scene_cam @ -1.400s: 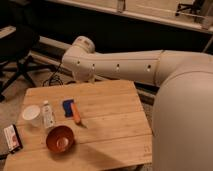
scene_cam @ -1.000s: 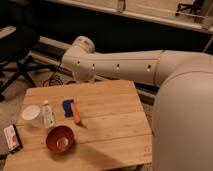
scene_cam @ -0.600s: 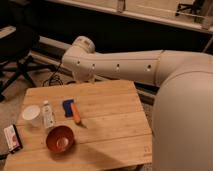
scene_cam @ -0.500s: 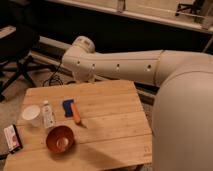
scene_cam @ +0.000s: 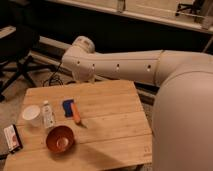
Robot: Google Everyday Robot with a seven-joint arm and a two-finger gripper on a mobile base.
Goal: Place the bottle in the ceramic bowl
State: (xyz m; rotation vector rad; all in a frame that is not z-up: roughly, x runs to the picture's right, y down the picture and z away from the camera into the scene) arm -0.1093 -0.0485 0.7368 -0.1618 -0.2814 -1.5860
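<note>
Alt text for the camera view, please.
A small white bottle stands on a wooden table between a white cup and an orange-handled tool, just behind an orange-brown ceramic bowl. A white robot arm stretches above; its claw shows at the table's far edge.

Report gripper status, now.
Gripper: partly in view, part open, above the far edge of the table. The bottle stands free on it.

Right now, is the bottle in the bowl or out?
Out. The bottle stands upright on the table beside the cup, behind the bowl, whose inside shows nothing. The gripper is partly in view.
</note>
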